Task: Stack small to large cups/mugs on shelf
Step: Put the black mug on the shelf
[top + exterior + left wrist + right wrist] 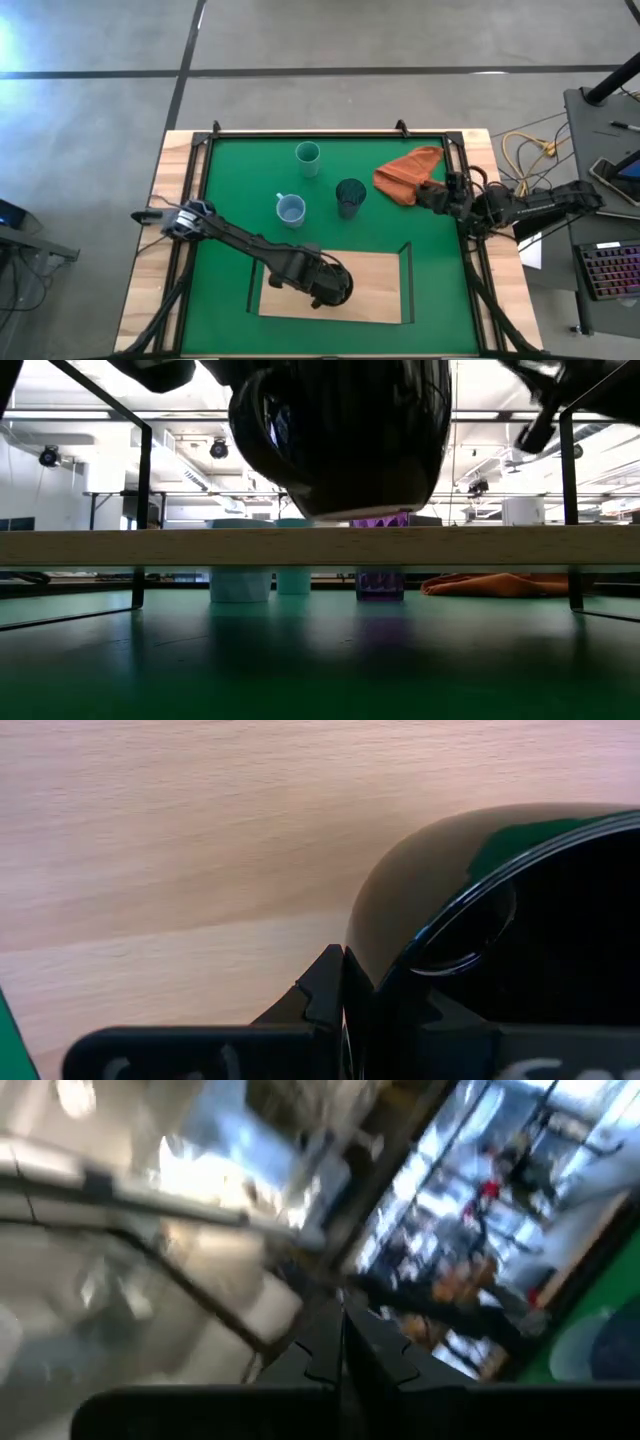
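Observation:
My left gripper [335, 288] is over the light-wood shelf board [375, 290] at the table's near side, shut on the black mug [340, 285]. In the low view the black mug [340, 430] fills the top, with its base just above the shelf board [500, 545]. The pale teal cup [307, 156], the light blue handled mug [290, 209] and the dark purple-tinted tumbler [350, 195] stand upright on the green mat. My right gripper [428, 195] is shut and empty by the mat's right edge, beside the orange-red cloth [408, 173]. My left gripper [350, 975] pinches the black mug's wall at its rim [400, 955], with one finger [322, 985] outside and the other inside the mug. The mug is upright over the shelf board [180, 840]. Its base does not touch the board.
The green mat [230, 200] covers the table inside a black frame. Black metal uprights [143, 510] stand at the shelf's ends. Under the board the low view shows the light blue mug [240, 585], the teal cup [293, 582], the tumbler [380, 582] and the cloth [490, 584].

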